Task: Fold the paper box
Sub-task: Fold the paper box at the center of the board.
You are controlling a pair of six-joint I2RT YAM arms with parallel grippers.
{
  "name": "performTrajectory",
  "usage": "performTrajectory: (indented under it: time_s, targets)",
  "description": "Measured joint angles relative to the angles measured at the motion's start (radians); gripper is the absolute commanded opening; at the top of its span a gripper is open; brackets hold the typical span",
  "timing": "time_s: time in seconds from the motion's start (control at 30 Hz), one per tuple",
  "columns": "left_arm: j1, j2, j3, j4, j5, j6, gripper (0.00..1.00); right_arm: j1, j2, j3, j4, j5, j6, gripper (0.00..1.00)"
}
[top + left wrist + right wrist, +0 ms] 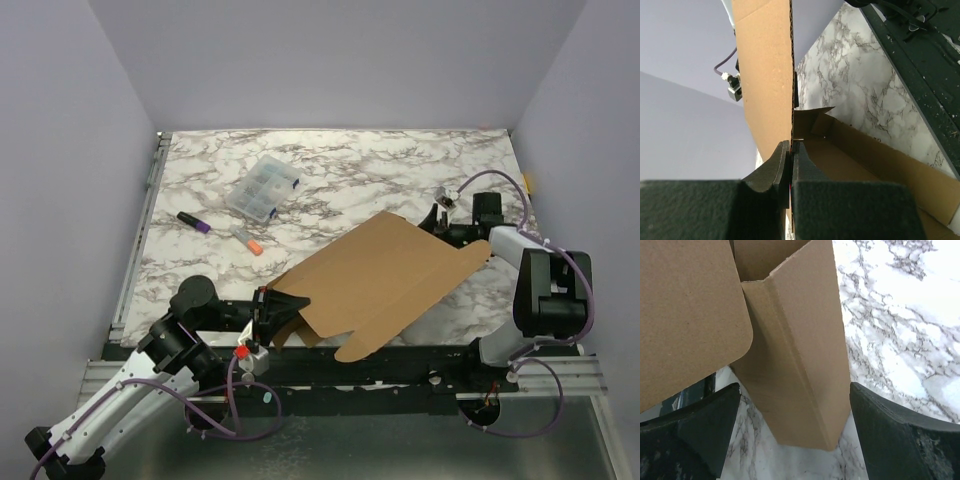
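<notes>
The paper box (375,280) is a brown cardboard sheet with flaps, held tilted above the marble table at front centre. My left gripper (272,313) is shut on its near left edge; in the left wrist view the fingers (785,162) pinch the cardboard panel (767,75) edge-on. My right gripper (462,232) is open at the sheet's right end. In the right wrist view a folded cardboard flap (800,355) lies between the spread fingers (890,430) without touching them.
A small clear plastic compartment case (262,188) sits at back left. A purple-tipped marker (194,222) and an orange-tipped marker (246,240) lie left of the box. The table's black front rail (400,362) runs just below the sheet. Grey walls enclose the table.
</notes>
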Motion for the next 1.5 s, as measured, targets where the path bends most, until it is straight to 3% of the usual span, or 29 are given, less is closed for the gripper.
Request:
performTrajectory:
  time_s: [0.43, 0.63, 0.87, 1.07, 1.27, 1.5]
  targets:
    - [-0.017, 0.011, 0.02, -0.042, 0.002, 0.048, 0.0, 0.0, -0.212, -0.314, 0.671, 0.134, 0.565, 0.98]
    - [-0.02, 0.014, 0.02, -0.059, 0.001, 0.06, 0.0, 0.0, -0.165, -0.392, 0.998, 0.147, 0.789, 1.0]
    - [-0.022, 0.014, 0.02, -0.064, 0.0, 0.068, 0.0, 0.0, -0.15, -0.484, 1.241, 0.207, 0.966, 1.0]
    - [-0.022, 0.033, 0.023, -0.066, 0.0, 0.071, 0.0, 0.001, -0.016, -0.551, 1.535, 0.246, 1.161, 1.0]
    - [-0.022, 0.037, 0.026, -0.066, 0.001, 0.064, 0.0, 0.002, 0.033, -0.583, 1.732, 0.252, 1.257, 1.0]
    - [-0.022, 0.037, 0.027, -0.065, 0.011, 0.038, 0.0, 0.003, 0.024, -0.61, 1.764, 0.288, 1.228, 1.0]
